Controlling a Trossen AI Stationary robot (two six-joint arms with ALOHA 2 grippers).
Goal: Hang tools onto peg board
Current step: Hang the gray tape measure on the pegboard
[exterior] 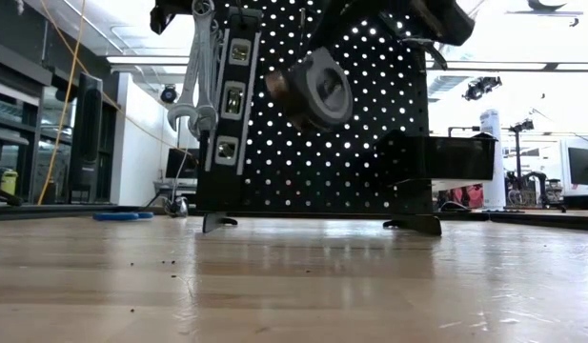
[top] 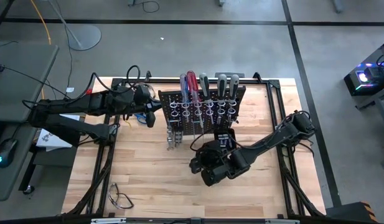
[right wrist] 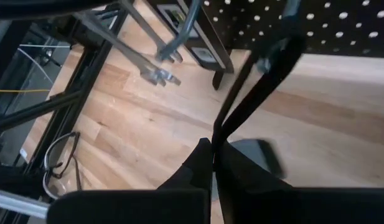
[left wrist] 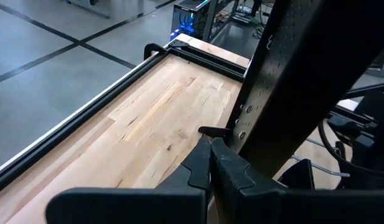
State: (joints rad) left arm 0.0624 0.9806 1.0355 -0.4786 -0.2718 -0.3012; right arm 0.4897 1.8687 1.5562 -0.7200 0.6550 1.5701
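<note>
Right pincer (top: 224, 140) pressed together just before peg board (top: 201, 107), left pincer (top: 152, 116) pressed together beside its edge

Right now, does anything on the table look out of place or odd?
Mostly tidy: screwdrivers stand in the peg board, wrenches hang from it. Safety glasses lie alone by the near left edge, and a blue item lies beside the board, apart from the rest.

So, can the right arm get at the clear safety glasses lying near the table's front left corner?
Probably yes: the clear safety glasses lie alone on bare wooden table, nothing between them and the right hand, which is shut now and must open first.
</note>
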